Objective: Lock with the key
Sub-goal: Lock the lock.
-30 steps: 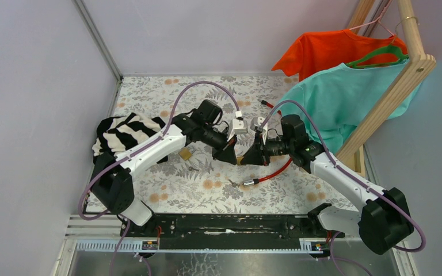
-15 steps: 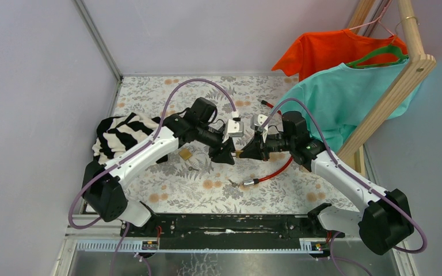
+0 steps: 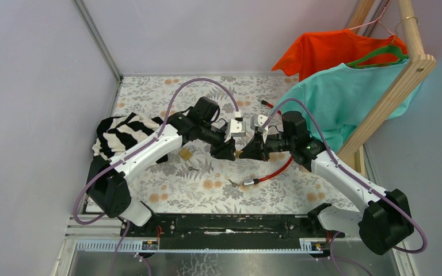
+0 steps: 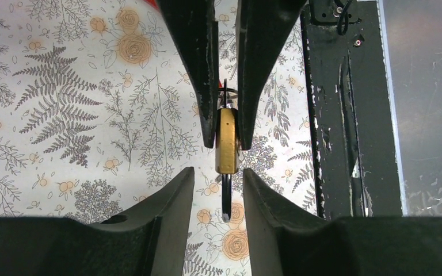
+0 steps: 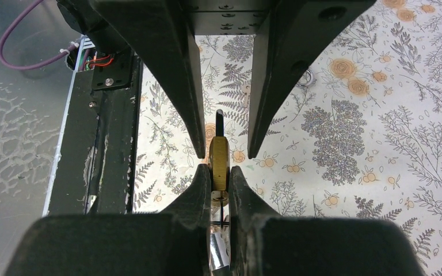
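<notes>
A brass padlock is clamped between my right gripper's fingers and held above the floral table. Its dark shackle points at my left gripper. A thin key sticks out of the lock's base between the right fingers, with the red cable's silver end on the table behind it. My left gripper is open, one finger on each side of the shackle, not touching it. In the top view the left gripper and the right gripper meet tip to tip over mid-table, with the padlock between them.
A second brass padlock lies on the table left of the grippers. Loose keys and a red cable lie in front. A striped cloth is at the left. A wooden rack with shirts stands at the right.
My left gripper has moved a little to the right, closing the gap to the padlock. My right gripper lifted slightly and then held still with the lock.
</notes>
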`<state>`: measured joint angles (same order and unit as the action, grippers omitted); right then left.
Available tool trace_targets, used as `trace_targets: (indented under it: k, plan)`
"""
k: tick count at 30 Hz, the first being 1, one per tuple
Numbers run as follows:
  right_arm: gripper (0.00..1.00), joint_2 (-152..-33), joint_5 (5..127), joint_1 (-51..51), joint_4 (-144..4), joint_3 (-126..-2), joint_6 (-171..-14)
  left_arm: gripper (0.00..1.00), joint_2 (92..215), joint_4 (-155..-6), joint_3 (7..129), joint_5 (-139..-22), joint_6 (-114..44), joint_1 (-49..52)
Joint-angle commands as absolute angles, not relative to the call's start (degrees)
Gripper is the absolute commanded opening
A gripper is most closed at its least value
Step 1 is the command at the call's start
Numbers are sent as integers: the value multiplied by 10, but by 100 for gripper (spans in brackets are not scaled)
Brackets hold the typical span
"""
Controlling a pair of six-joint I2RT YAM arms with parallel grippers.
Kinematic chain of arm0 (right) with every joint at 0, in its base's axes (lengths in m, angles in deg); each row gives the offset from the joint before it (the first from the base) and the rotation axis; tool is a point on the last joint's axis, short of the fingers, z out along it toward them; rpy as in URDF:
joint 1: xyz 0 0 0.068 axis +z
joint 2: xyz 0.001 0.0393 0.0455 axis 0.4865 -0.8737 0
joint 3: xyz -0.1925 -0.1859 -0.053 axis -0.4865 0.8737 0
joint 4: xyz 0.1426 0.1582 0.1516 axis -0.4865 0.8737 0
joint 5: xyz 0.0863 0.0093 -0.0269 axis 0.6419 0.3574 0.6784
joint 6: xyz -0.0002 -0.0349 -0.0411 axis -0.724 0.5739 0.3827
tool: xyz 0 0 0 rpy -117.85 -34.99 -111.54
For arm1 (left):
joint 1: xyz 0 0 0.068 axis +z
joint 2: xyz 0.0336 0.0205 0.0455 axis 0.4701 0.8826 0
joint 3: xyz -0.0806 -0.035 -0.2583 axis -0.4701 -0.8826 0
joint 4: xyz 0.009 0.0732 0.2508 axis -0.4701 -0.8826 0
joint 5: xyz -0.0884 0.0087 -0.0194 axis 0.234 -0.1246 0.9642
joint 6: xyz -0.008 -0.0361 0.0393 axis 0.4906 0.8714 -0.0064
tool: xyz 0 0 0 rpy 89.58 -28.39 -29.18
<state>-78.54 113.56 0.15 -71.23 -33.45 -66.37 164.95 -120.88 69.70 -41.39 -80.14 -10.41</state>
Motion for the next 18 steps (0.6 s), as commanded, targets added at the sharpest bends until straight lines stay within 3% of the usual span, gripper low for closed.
trace_targets:
  k: [1,9,12,14,18]
  plan:
    - [0,-770,1156,4,-746,-360,-666,42,1659,-1185,711,-409,-806,-100]
    - [0,-768,1153,3,-746,-359,-667,15,1655,-1186,703,-409,-815,-101]
    - [7,-766,1147,2,-742,-361,-667,2,1647,-1190,702,-417,-821,-100]
    - [17,-765,1142,-2,-737,-363,-666,0,1638,-1196,700,-427,-830,-100]
    - [64,-768,1125,-3,-694,-380,-636,0,1612,-1196,687,-453,-852,-100]
